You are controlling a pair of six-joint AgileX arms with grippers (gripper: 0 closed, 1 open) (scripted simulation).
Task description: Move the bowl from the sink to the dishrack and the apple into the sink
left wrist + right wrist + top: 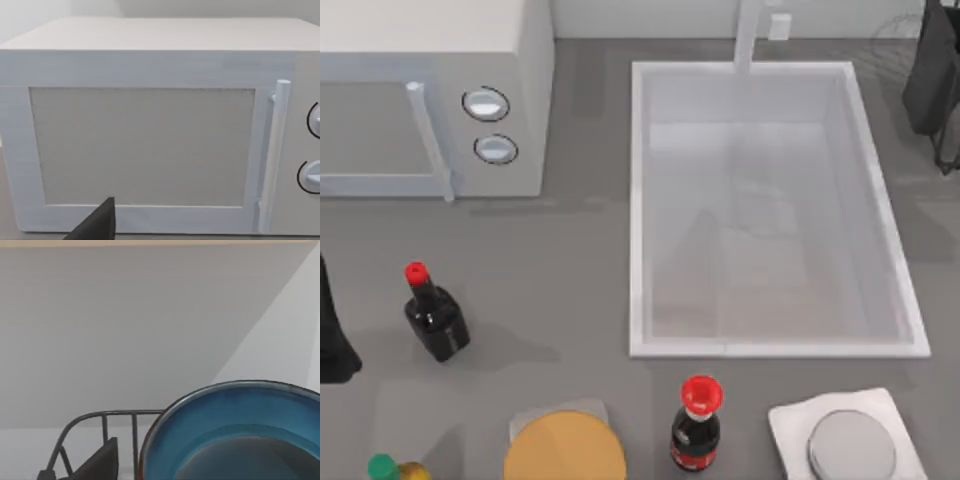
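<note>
The white sink point(640, 200) with its faucet post point(750, 35) lies right of centre, its basin bare. The deep-blue bowl point(235, 420) with a reddish-brown rim fills the near side of the right wrist view, beside the dark wire dishrack point(100, 416). My right gripper point(932, 80) hangs at the table's far right corner; one of its dark fingers point(100, 462) stands spread wide, a gap between it and the bowl's rim. My left gripper point(332, 340) is parked at the left edge, facing the microwave. The apple is out of view.
A white microwave point(430, 90) with two knobs stands at the back left. Along the front are two dark red-capped bottles point(435, 315) point(697, 425), a tan disc point(565, 450), a green-capped bottle point(385, 467) and a grey lid point(852, 445) on a white cloth.
</note>
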